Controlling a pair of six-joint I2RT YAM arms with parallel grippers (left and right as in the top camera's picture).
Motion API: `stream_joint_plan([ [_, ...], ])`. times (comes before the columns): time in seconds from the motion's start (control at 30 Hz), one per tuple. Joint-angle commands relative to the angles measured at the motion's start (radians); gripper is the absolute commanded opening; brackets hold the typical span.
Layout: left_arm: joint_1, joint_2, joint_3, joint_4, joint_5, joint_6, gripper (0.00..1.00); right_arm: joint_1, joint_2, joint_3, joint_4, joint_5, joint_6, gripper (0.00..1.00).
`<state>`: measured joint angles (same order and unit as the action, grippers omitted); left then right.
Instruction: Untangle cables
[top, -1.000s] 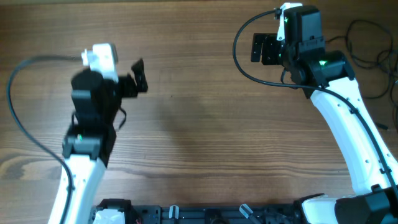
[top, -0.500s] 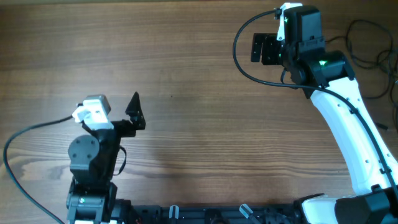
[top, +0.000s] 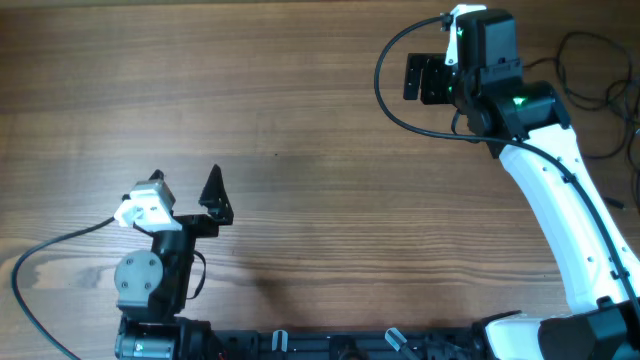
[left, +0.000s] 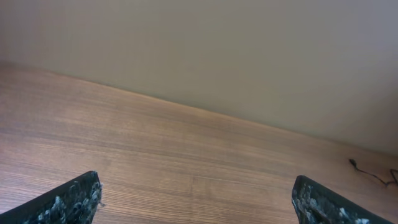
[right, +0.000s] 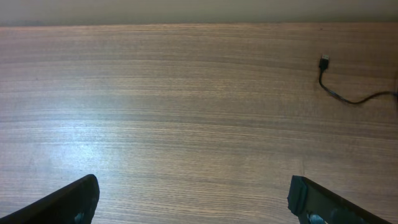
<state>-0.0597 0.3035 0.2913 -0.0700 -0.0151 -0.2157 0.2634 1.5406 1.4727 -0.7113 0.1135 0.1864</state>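
My left gripper (left: 202, 205), right gripper (right: 194, 202) gaped empty; cables (right: 324, 62) lay far right, maybe knotted, so blind pulling could tighten them.

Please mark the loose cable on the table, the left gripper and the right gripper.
cable (right: 324, 61): right wrist view, on its end plug.
left gripper (left: 196, 182): left wrist view, midway between the tips of its open jaws.
right gripper (right: 193, 180): right wrist view, midway between the tips of its open jaws.

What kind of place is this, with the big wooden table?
Probably a robotics lab or workshop: a wooden table, a left robot arm and a right robot arm mounted at it, and a thin black cable lying loose.
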Motion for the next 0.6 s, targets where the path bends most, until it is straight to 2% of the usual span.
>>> stream_joint_plan([
  [0.0,-0.001,-0.066,-0.043,0.000,-0.013,-0.010,1.00,0.006,-0.018,0.022,0.000,0.017,0.007,1.00],
  [0.2,0.002,-0.128,-0.094,-0.001,-0.013,-0.051,1.00,0.006,-0.018,0.022,0.000,0.017,0.007,1.00],
  [0.57,0.004,-0.236,-0.129,-0.002,-0.013,-0.055,1.00,0.006,-0.018,0.022,0.000,0.017,0.007,1.00],
])
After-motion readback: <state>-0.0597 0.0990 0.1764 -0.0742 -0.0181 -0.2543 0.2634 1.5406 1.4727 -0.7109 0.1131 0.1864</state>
